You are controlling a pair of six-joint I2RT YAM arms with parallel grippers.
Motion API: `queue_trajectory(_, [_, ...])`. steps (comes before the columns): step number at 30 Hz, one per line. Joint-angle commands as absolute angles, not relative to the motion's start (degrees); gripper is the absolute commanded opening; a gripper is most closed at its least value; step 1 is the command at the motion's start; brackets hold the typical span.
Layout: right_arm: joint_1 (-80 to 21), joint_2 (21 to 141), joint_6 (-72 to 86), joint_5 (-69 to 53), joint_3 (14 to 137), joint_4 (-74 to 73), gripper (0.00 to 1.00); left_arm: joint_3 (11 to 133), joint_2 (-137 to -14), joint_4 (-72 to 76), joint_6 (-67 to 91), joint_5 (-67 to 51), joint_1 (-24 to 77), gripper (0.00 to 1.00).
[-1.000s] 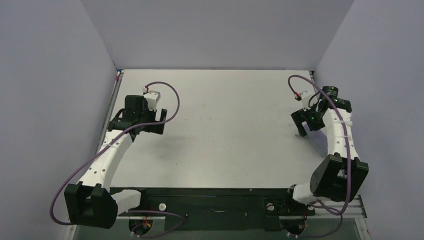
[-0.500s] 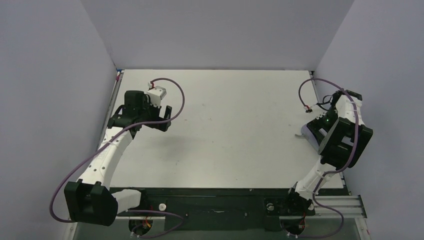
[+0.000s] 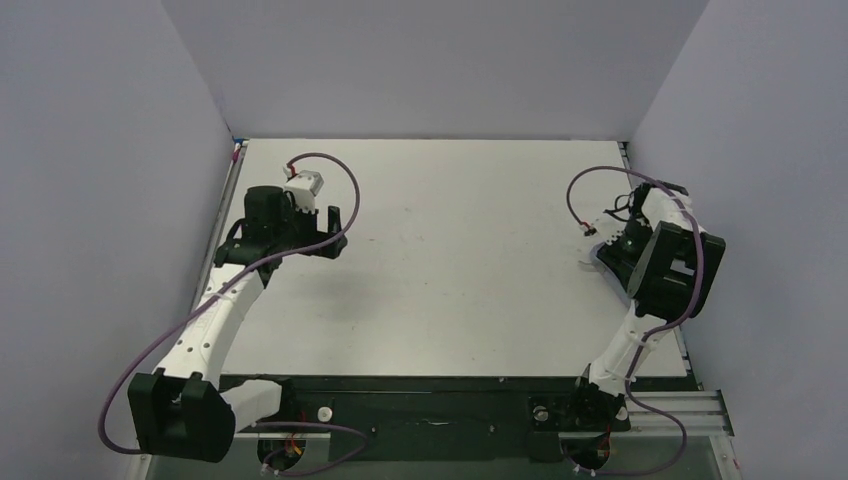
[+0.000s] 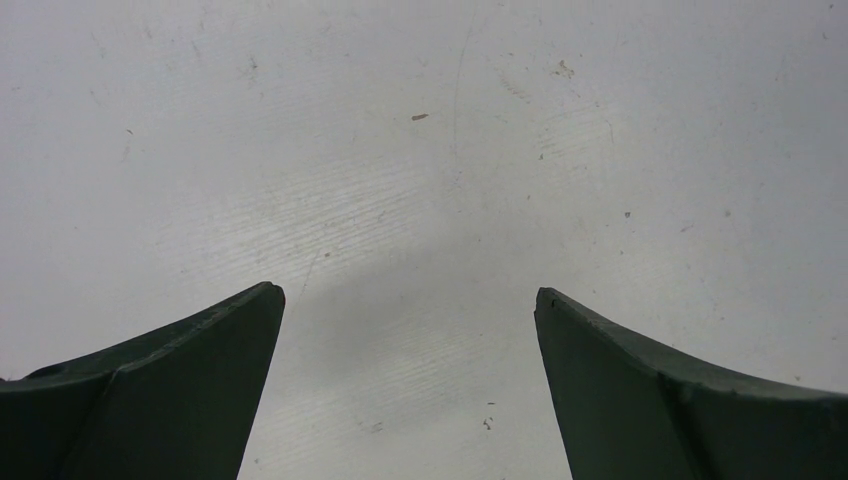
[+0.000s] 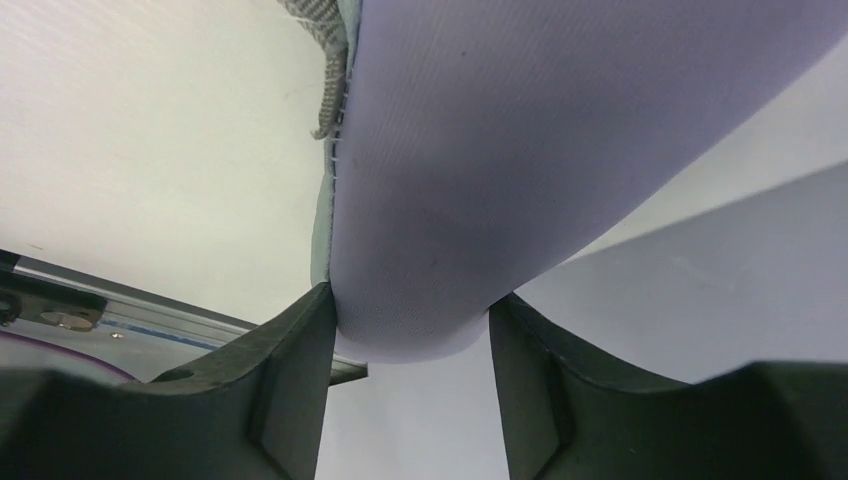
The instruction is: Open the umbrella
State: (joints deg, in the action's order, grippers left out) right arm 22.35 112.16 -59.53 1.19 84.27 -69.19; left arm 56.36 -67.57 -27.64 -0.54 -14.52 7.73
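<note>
Presently the folded, pale lavender fabric umbrella (image 5: 480, 170) is clamped between the jaws of the right gripper (image 5: 410, 297), at the right edge of the white tabletop (image 3: 460, 230). Opposite, the left gripper (image 4: 410, 292) hangs empty, jaws apart. Judged: grasp step; next calls for locating its handle.

**Nothing to read here, folks**

Went over all three views and there's no legible writing, number or logo anywhere. The lavender fabric of the umbrella (image 5: 520, 150), pinched between the right fingers (image 5: 285, 395), is plain, with just stitching along its edge. The counter (image 3: 460, 250) only shows scuffs and little specks, no markings. Any label on the hardware is too small to make out from above.
</note>
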Motion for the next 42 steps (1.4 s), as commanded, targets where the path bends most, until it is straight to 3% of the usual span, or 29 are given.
queue_trajectory(1, [16.2, 111.0, -61.0, -3.3, 82.3, -65.9, 0.44, 54.1, -63.7, -21.3, 6.5, -17.8, 6.8, 0.97])
queue_trajectory(18, [-20.6, 109.6, -52.4, -8.4, 83.2, -52.5, 0.42, 41.1, -58.5, -12.1, 23.3, -16.2, 4.7, 1.00])
queue_trajectory(22, [-27.2, 110.2, -48.5, -10.9, 84.4, -52.1, 0.42, 34.1, -56.4, -1.9, 26.5, -21.9, 4.7, 1.00])
queue_trajectory(24, [-29.4, 110.2, -46.0, -13.0, 84.6, -52.3, 0.43, 29.5, -54.8, 5.9, 27.9, -22.1, 4.8, 0.94])
queue_trajectory(26, [-30.4, 109.9, -44.1, -15.7, 84.7, -53.1, 0.47, 27.4, -55.0, 9.4, 26.9, -19.7, 5.5, 0.92])
queue_trajectory(30, [-30.1, 107.7, -43.0, -20.2, 84.0, -55.0, 0.66, 23.4, -55.8, 15.7, 22.5, -16.3, 9.4, 0.89])
queue_trajectory(34, [-28.8, 103.2, -42.6, -23.0, 83.2, -56.4, 0.81, 19.9, -57.3, 22.3, 17.7, -10.5, 19.0, 0.83])
queue_trajectory(38, [-27.2, 100.5, -42.0, -23.3, 82.5, -57.6, 0.83, 18.6, -61.2, 30.1, 11.8, -4.0, 28.8, 0.73])
queue_trajectory(42, [-25.8, 101.4, -41.5, -23.4, 80.6, -57.5, 0.83, 19.8, -67.8, 36.7, 6.8, -1.6, 32.4, 0.61])
